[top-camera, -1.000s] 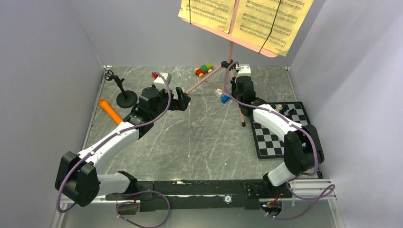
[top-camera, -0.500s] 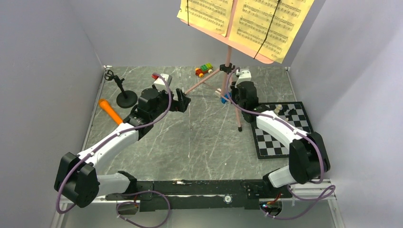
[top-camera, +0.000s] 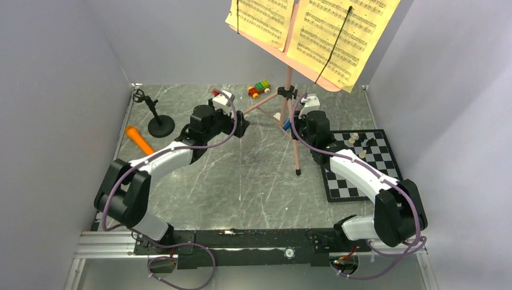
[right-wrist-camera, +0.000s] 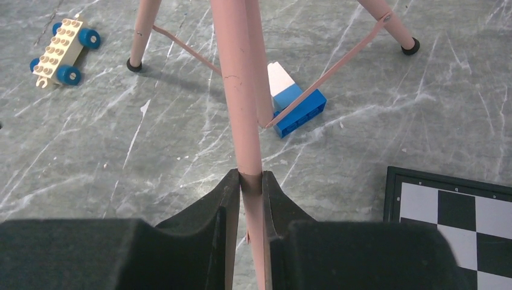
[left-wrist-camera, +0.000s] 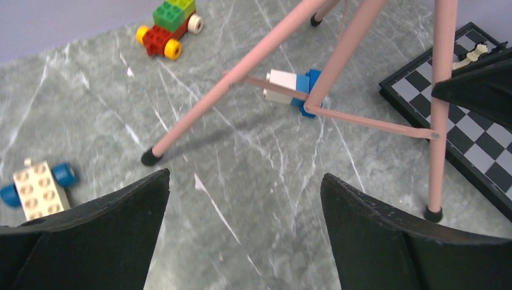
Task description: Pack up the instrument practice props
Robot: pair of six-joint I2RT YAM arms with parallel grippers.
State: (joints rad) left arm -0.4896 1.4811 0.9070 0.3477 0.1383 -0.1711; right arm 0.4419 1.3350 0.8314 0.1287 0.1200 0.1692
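The tall pink music stand point(top-camera: 288, 75) rises at the back of the table, with yellow sheet-music pages point(top-camera: 314, 30) strapped to its desk. My right gripper point(right-wrist-camera: 250, 181) is shut on its near leg point(right-wrist-camera: 238, 90), seen from above at the right gripper point(top-camera: 295, 124). My left gripper point(top-camera: 240, 125) hangs open just left of the tripod, with only bare table between its fingers point(left-wrist-camera: 121, 217); the stand's legs point(left-wrist-camera: 241, 69) spread ahead of it. The orange microphone point(top-camera: 139, 140) lies at the left. The black mic stand point(top-camera: 158, 124) is upright behind it.
A chessboard point(top-camera: 356, 175) with pieces lies at the right, beside the held leg's foot. A blue-and-white block point(right-wrist-camera: 293, 99) sits under the tripod. A white car with blue wheels point(left-wrist-camera: 37, 187) and a red-green car point(top-camera: 259, 89) stand near the legs. Grey walls enclose three sides.
The music stand has tipped and shifted left with my right gripper on its leg; its near foot slid toward me. My left arm has swung right, bringing its open gripper closer to the tripod.
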